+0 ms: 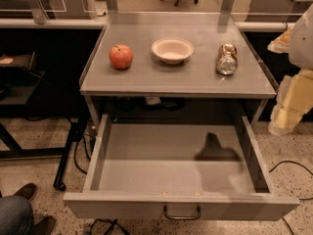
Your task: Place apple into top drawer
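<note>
Speckled floor, dark benches all round, and a grey tabletop dead ahead of me with three things in a row: apple on the left, cream bowl in the middle, shiny can on the right. Below it the top drawer is pulled right out, bare inside apart from a shadow, with a dark handle at the middle of its front panel. So the opening is done, by my reckoning; the pick and the drop are all to come.

The apple sits untouched on the tabletop, near the left edge and apart from the bowl. My hand hangs at the right edge of view, beside the tabletop's right front corner, well apart from the apple. It carries nothing I can see; it is spread wide open.

Apple itself: small, round, red-orange with a paler yellowish patch, short stem on top, smaller than the bowl. Smooth and round, so I'd expect it to roll if nudged.
</note>
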Motion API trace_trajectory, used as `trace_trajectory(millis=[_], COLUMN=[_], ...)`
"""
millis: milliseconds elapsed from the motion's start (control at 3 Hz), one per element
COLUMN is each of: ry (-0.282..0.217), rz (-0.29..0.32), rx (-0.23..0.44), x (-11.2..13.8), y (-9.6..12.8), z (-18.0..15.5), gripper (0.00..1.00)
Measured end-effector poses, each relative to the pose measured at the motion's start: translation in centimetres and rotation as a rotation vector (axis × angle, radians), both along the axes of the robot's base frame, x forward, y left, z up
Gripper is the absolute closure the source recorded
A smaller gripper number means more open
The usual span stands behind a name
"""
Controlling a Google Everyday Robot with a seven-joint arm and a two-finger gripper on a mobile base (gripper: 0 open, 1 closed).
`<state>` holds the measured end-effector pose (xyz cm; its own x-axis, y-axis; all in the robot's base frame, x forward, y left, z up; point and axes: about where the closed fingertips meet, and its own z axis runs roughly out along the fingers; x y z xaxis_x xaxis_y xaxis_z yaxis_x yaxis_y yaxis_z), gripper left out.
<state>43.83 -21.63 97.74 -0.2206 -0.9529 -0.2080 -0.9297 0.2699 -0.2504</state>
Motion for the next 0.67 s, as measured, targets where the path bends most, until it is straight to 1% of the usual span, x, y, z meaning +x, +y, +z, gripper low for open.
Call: trace_trajectory(millis=[333,667], ry=[-0.005,-0.040], rz=[0.001,0.031], rx=[0.000,0.012], x=[0.1,2.3], y=[0.1,2.3], z=[0.1,-0.2], gripper=[0.00,0.00])
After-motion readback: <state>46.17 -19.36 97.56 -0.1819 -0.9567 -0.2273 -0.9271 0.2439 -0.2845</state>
